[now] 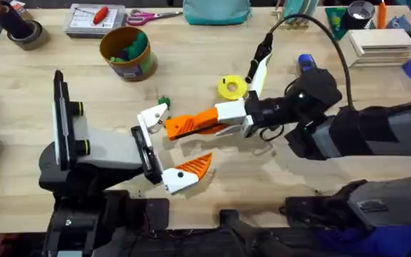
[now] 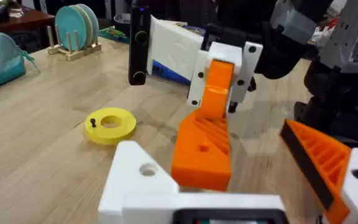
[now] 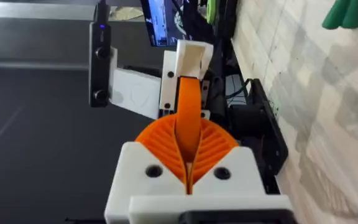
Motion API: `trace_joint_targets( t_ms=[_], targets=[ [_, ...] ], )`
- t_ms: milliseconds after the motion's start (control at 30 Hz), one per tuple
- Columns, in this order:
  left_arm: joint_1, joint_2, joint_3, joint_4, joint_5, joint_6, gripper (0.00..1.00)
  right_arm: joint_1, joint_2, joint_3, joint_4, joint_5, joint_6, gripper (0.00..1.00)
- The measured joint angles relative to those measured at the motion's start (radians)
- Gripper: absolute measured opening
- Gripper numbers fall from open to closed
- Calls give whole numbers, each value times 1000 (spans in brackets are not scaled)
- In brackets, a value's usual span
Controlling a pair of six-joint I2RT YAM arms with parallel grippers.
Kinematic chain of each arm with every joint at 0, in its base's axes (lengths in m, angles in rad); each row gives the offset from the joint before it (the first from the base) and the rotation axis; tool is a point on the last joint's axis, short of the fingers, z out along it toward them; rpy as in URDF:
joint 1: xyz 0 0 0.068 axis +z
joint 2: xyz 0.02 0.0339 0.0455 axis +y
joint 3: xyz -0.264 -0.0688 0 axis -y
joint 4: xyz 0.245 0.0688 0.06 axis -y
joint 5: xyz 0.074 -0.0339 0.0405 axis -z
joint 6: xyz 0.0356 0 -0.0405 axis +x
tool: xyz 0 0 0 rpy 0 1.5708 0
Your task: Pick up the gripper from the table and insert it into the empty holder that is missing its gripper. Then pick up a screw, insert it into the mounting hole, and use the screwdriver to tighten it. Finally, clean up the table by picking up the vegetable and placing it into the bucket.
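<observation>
- Table: light wood. Both arms work at its near middle, with clutter along the far edge.
- Right arm: I see it reach in from the right, lying low across the table toward the centre.
- Left arm: it sits at the lower left, with its wrist pointed right.
- Bucket: yellow tub standing far left of centre, well apart from both grippers. There are green bits inside.
- Screwdriver: blue and lying on the table just behind the right arm, which partly hides it. Nothing is holding it.
- Left gripper: released, with its fingers spread wide. The near finger carries an orange pad.
- Right gripper: clamped tight on the orange tip. In the right wrist view its pads meet around the tip.
- Holder: this is the left gripper's far finger, bare white with its screw hole showing in the left wrist view.
- Orange tip: held in the right gripper, off the table. It sits between the left fingers, right against the holder, with its ridged face toward the padded finger. I can't tell if it is seated.
- Yellow ring: flat on the table, just behind the right gripper.
- Vegetable: small and green, on the table just beyond the holder.
</observation>
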Motion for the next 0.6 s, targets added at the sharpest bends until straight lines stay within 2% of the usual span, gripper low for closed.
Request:
trace_joint_targets(
  t_ms=[600],
  targets=[
    [0, 0, 0, 0, 0, 0, 986, 21, 0, 0, 0, 39, 5, 10]
  ],
)
